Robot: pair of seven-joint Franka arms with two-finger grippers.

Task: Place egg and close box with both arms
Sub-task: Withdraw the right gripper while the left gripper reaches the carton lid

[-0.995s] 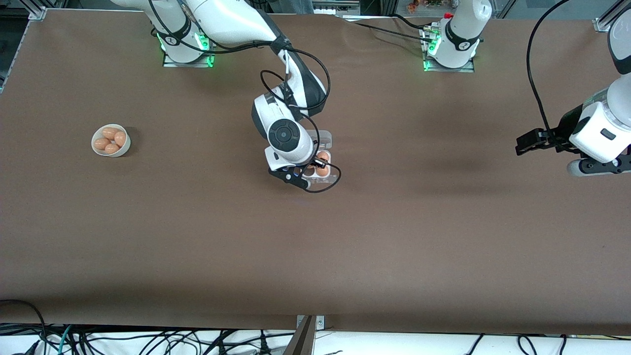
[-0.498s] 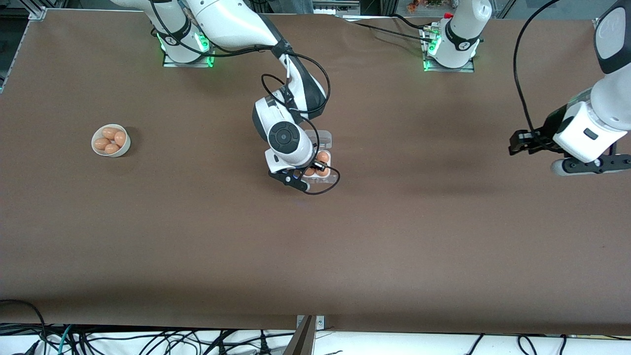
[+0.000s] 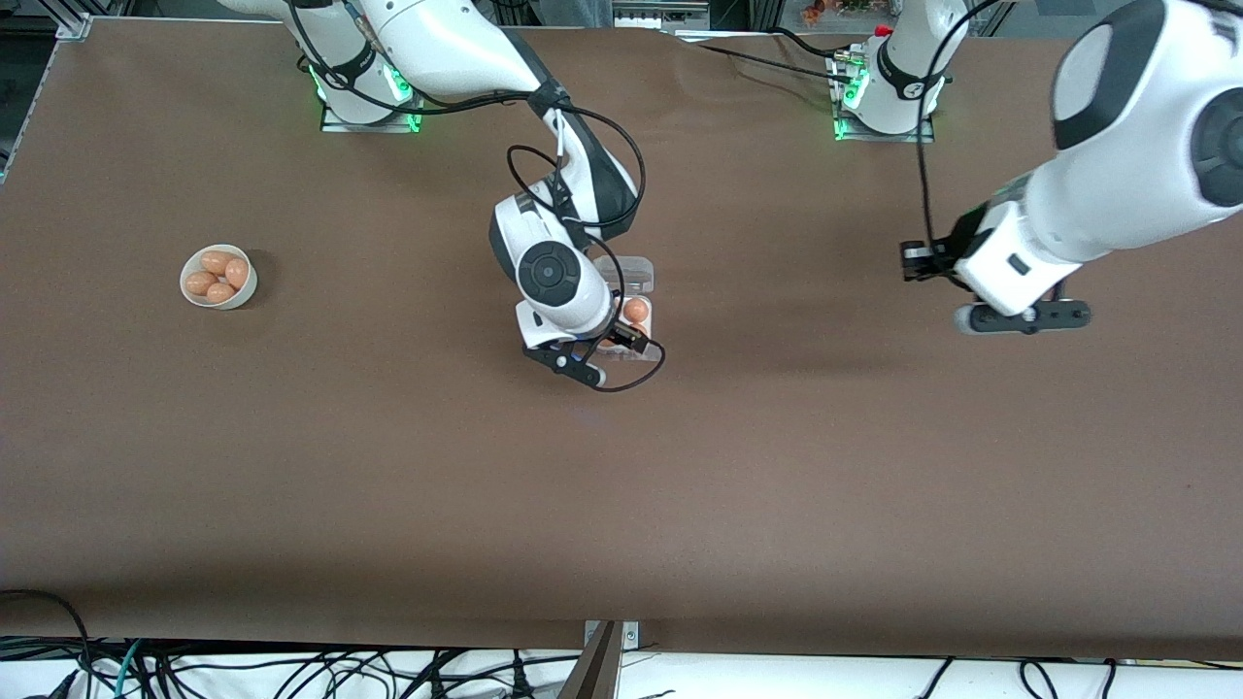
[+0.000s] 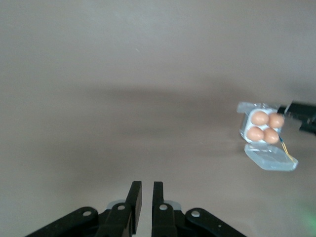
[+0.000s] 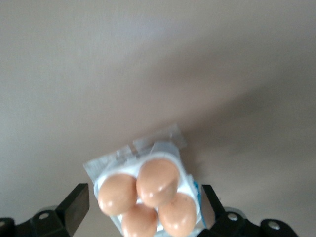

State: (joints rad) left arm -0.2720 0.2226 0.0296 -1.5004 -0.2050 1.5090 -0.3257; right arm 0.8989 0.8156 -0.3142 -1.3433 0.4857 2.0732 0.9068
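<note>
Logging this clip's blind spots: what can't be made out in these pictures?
- Front view: the right hand and its wrist cover most of the box; only one egg shows clearly.
- Front view: the left hand's fingers are indistinct.
- Right wrist view: the box is cut off by the picture edge.
- Left wrist view: the lid is blurred.

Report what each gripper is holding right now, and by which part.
Nothing is held. The right gripper hangs open over the box, all four cells filled; the left gripper, nearly shut, is empty.
</note>
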